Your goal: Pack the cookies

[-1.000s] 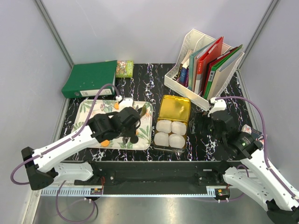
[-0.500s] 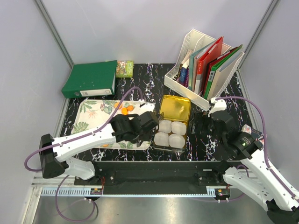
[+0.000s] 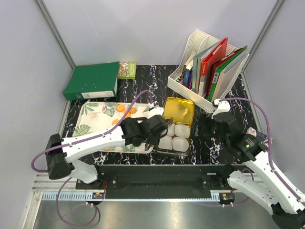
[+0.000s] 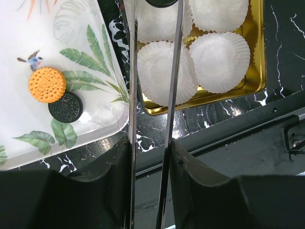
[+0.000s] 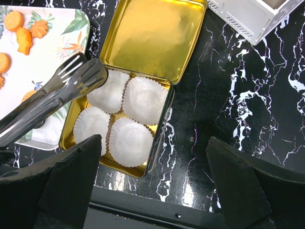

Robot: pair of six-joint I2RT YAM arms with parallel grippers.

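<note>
**Tongs over the tin, black cookie at their tips**

Left jaws are clamped shut on the handle end of a pair of metal tongs (image 4: 133, 71). The two blades run straight ahead of the jaws and out over a gold tin (image 4: 256, 47). At the far end, a black cookie (image 4: 162, 2) sits pinched between the blade tips, with only its edge in view. It hangs above the cup at the tin's far left. Four white paper cups (image 4: 219, 55) fill the tin, and the one nearest the left jaws lies directly under the blades.

A floral tray (image 4: 90, 124) rests to the left of these jaws, just beside the tin. On it an orange cookie (image 4: 46, 84) and a second black cookie (image 4: 65, 106) lie flat, touching each other. More orange cookies (image 5: 24, 38) lie on the tray farther ahead.

Right jaws gape wide and hold nothing, hovering over the black marbled counter (image 5: 248, 95). The tin lies below them, ahead and a little to their left. Its lid (image 5: 147, 33) is folded back flat beyond the cups, and the tong tips reach in from the left over the far-left cup.
</note>
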